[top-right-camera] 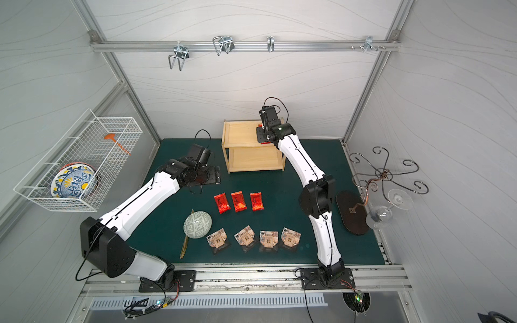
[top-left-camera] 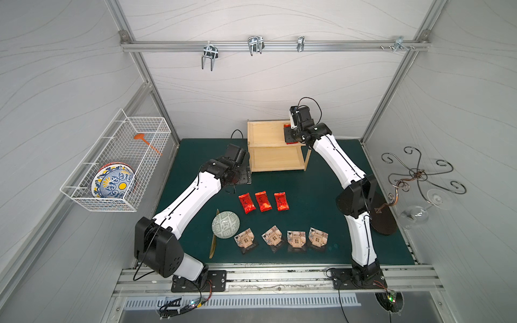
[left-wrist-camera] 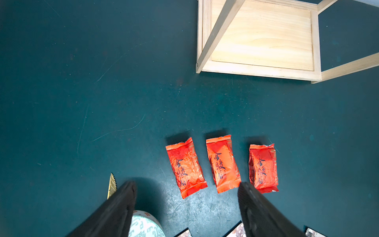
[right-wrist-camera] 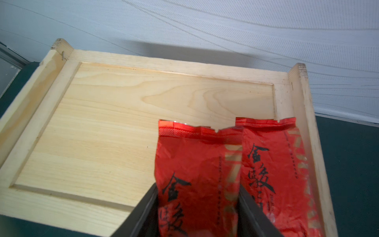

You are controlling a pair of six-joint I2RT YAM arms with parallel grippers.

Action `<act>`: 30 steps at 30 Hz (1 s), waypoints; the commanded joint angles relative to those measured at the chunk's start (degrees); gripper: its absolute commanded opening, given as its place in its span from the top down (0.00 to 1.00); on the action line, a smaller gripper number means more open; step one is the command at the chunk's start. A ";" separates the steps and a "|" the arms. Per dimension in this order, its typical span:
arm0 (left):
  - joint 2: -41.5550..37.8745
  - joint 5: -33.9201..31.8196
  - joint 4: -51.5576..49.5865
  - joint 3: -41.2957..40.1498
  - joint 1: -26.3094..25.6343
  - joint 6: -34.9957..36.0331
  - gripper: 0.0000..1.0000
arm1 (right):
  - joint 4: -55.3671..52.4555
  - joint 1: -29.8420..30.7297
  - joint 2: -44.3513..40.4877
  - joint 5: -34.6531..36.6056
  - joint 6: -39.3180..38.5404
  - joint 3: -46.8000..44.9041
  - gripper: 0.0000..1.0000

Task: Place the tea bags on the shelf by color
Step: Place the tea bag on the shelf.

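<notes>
red sachet [right-wrist-camera: 196, 160] set on the shelf's top tier by the right claw [right-wrist-camera: 198, 185]

the right claw is seen clamped on the red sachet, its fingers [right-wrist-camera: 149, 205] pressed against both long edges; the sachet lies on the top tier of the shelf [right-wrist-camera: 123, 123], just beside a second red sachet [right-wrist-camera: 272, 164] that lies against the tier's raised side rim. the lower tier is seen bare in both top views. the left claw [left-wrist-camera: 187, 184] is held with its jaws wide apart and nothing between them, above the green surface [top-left-camera: 316, 181] near three more red sachets [top-left-camera: 263, 201] laid in a row. four tan pouches [top-left-camera: 296, 239] are lined up nearer the front edge, beside a patterned bowl [top-left-camera: 225, 225].
</notes>
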 commanded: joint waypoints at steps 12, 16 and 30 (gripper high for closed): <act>-0.73 -1.17 0.32 0.95 -0.23 0.55 0.17 | 2.70 -0.82 1.17 2.35 1.23 0.49 0.40; -1.03 -1.42 0.30 0.82 -0.23 0.55 0.16 | 2.79 -0.78 0.84 2.14 1.49 0.49 0.39; -4.03 -0.20 -0.47 -2.62 -0.23 -0.43 0.17 | 0.42 2.01 -12.88 1.20 5.47 -10.82 0.34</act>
